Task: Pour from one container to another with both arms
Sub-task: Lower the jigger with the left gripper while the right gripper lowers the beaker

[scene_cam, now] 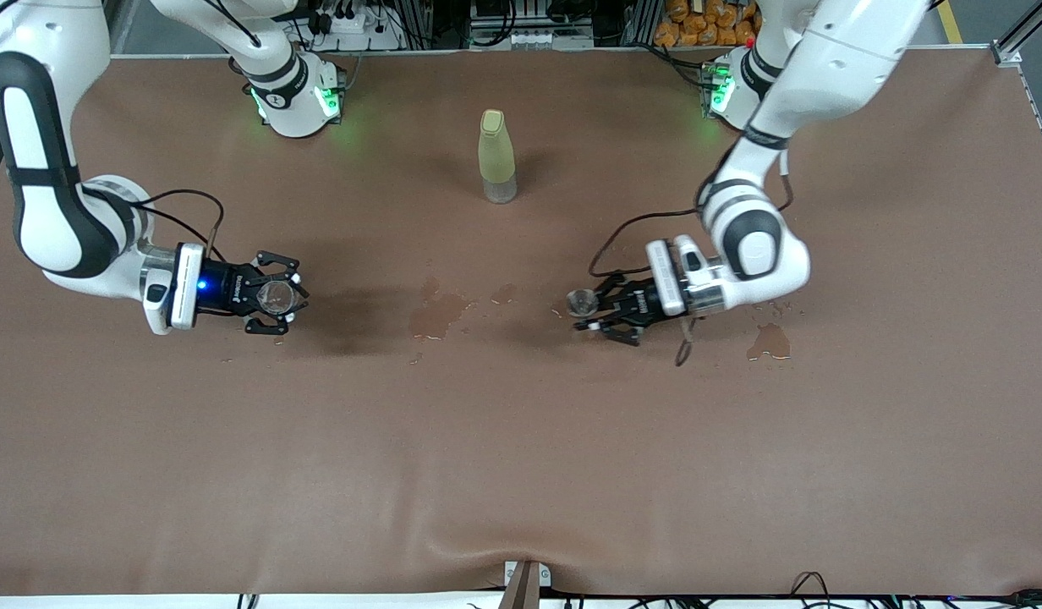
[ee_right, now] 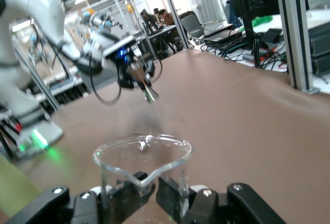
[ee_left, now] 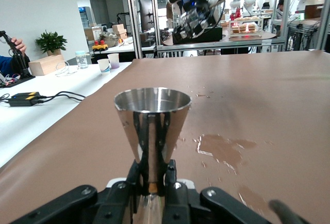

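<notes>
My right gripper (scene_cam: pixel 277 300) is shut on the tiny clear glass cup (scene_cam: pixel 274 295), held upright above the brown table cover toward the right arm's end. In the right wrist view the cup (ee_right: pixel 142 162), which has a pouring lip, sits between the fingers of the right gripper (ee_right: pixel 149 193). My left gripper (scene_cam: pixel 587 310) is shut on the narrow waist of the shiny metal jigger (scene_cam: pixel 582 301), upright over the table's middle. The left wrist view shows the jigger's (ee_left: pixel 152 115) open upper cone above the left gripper (ee_left: pixel 152 180). The two containers are well apart.
A tall yellow-green bottle (scene_cam: pixel 496 156) stands upright between the arm bases, farther from the front camera than both grippers. A wet patch (scene_cam: pixel 436 313) lies on the cover between the grippers, and another wet patch (scene_cam: pixel 770 341) lies under the left arm's wrist.
</notes>
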`<control>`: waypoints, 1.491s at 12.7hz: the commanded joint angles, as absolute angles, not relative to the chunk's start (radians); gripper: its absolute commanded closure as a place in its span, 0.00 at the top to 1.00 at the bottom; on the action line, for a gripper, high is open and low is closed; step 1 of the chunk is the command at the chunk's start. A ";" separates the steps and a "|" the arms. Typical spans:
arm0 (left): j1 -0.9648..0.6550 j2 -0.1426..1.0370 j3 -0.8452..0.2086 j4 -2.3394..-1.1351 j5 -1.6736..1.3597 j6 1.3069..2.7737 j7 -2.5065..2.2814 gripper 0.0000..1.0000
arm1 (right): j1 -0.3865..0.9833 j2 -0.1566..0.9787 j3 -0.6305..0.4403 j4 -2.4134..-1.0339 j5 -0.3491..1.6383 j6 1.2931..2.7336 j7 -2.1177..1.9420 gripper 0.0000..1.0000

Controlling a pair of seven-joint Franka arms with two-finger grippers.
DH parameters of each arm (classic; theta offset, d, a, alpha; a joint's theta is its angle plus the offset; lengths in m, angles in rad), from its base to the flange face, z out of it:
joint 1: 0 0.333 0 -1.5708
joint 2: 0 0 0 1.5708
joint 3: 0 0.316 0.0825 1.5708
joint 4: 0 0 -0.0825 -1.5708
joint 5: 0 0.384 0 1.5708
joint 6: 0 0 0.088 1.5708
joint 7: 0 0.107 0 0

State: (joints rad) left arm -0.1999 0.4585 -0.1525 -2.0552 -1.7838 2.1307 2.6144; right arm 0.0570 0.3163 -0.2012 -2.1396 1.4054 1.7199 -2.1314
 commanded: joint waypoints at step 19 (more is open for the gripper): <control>0.577 0.701 -0.155 -2.029 -1.127 1.738 2.594 0.00 | -0.123 0.845 -0.183 -1.809 1.321 1.605 -2.930 0.00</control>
